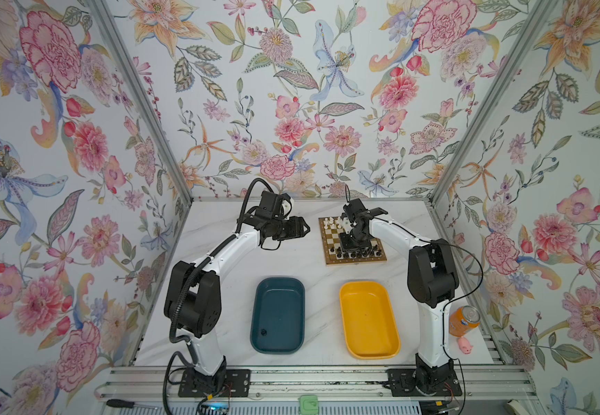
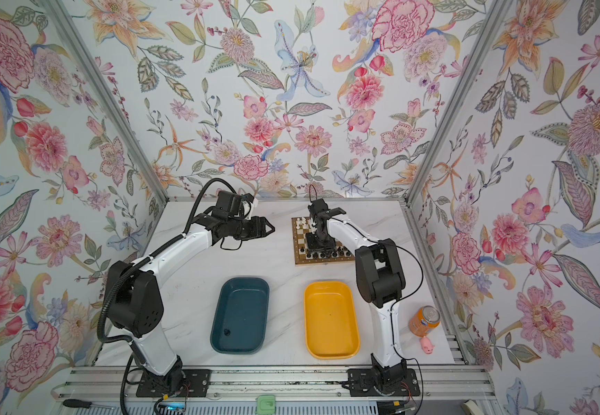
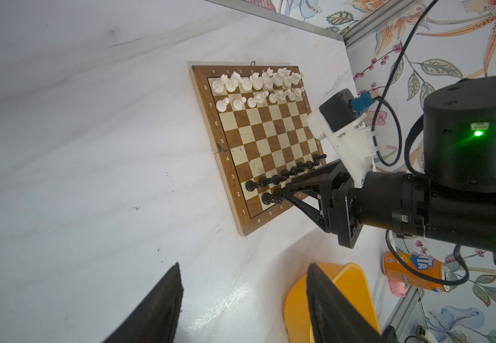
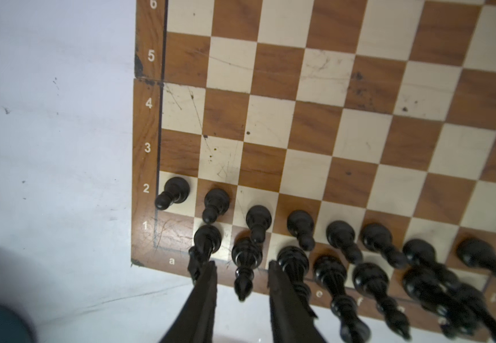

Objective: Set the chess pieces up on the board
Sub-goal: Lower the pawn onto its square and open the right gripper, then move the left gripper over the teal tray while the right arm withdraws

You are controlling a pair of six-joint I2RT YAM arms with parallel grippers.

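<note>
Right wrist view: right pincer (image 4: 241,265) released, jaws parted astride a black piece (image 4: 246,255) stood on the near rank of the board (image 4: 359,89), just right of centre at the back of the bench (image 1: 321,287); placement is judged done, a straight lift clear being called for. Left pincer (image 3: 243,267) released, empty. Teal tray (image 1: 280,305): one dark piece (image 1: 263,331) contained; yellow tray (image 1: 366,316): nothing seen.

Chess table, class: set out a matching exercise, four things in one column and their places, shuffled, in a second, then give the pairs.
Things
1. white chess pieces
2. black chess pieces
3. teal tray
4. orange can

Places
A. ranks 1 and 2 of the board
B. beside the pink toy
C. ranks 7 and 8 of the board
D. left of the yellow tray in both top views

Pairs: 1-C, 2-A, 3-D, 4-B
</note>
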